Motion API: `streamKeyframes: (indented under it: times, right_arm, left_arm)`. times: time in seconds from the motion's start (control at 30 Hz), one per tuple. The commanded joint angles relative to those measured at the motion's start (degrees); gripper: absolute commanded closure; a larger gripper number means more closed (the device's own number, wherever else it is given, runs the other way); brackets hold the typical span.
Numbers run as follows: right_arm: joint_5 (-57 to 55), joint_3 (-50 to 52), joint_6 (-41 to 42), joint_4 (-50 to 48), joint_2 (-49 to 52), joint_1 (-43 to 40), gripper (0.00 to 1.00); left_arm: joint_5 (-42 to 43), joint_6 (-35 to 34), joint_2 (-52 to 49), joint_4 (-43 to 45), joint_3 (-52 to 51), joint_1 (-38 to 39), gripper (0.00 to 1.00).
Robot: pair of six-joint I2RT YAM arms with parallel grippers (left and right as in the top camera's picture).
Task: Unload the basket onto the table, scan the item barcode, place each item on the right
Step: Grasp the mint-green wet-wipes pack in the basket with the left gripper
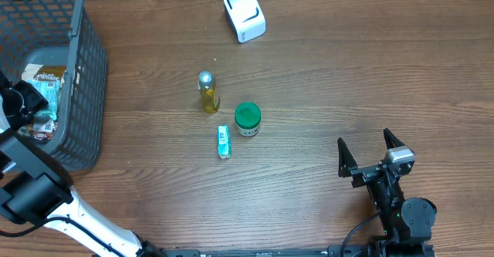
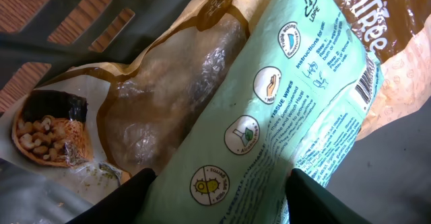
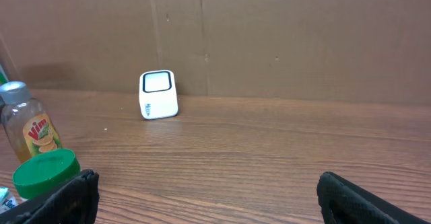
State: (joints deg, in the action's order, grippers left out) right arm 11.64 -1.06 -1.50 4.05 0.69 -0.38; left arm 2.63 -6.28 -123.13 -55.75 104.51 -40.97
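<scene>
A mint-green wipes pack (image 2: 289, 96) lies inside the grey basket (image 1: 85, 79) on top of a brown snack bag (image 2: 161, 96). A barcode (image 2: 366, 83) shows on the pack's edge. My left gripper (image 2: 219, 197) reaches down into the basket (image 1: 35, 106), open, one finger on each side of the pack; I cannot tell if they press it. The white scanner (image 1: 245, 14) stands at the table's far side, also seen in the right wrist view (image 3: 158, 94). My right gripper (image 1: 369, 150) hangs wide open over bare table at the front right, nothing between its fingers (image 3: 209, 197).
A small yellow bottle (image 1: 207, 92), a green-lidded jar (image 1: 247, 120) and a small green box (image 1: 224, 142) stand mid-table. The basket also holds a nut pack (image 2: 50, 133). Its mesh walls close in around the left gripper.
</scene>
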Motion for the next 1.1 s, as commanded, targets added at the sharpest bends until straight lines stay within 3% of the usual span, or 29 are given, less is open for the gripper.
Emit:
streamKeyframes:
  times: [0.0, 0.17, 0.27, 0.37, 0.7, 0.97, 1.07]
  right_arm:
    - [0.0, 0.6, -0.1, -0.3, -0.5, -0.2, 0.0]
    - [0.0, 0.6, -0.1, -0.3, -0.5, -0.2, 0.0]
    - [0.0, 0.6, -0.1, -0.3, -0.5, -0.2, 0.0]
    - [0.0, 0.6, -0.1, -0.3, -0.5, -0.2, 0.0]
    - [0.0, 0.6, -0.1, -0.3, -0.5, -0.2, 0.0]
    - [0.0, 0.6, -0.1, -0.3, -0.5, -0.2, 0.0]
    - [0.0, 0.6, -0.1, -0.3, -0.5, -0.2, 0.0]
  left_arm:
    - [0.4, -1.5, -1.3, -0.1, -0.5, -0.3, 0.46]
    - [0.4, -1.5, -1.3, -0.4, -0.5, -0.3, 0.73]
    - [0.4, -1.5, -1.3, -0.6, -0.5, -0.3, 0.8]
    - [0.6, -2.0, -1.2, -0.6, -0.5, -0.3, 0.96]
    - [10.6, -3.9, 6.0, -1.2, 0.8, -0.3, 0.96]
    - [10.9, -13.4, 18.8, -1.6, 0.8, -0.4, 0.96]
    - [16.6, -15.2, 24.5, -2.1, 0.8, -0.4, 0.96]
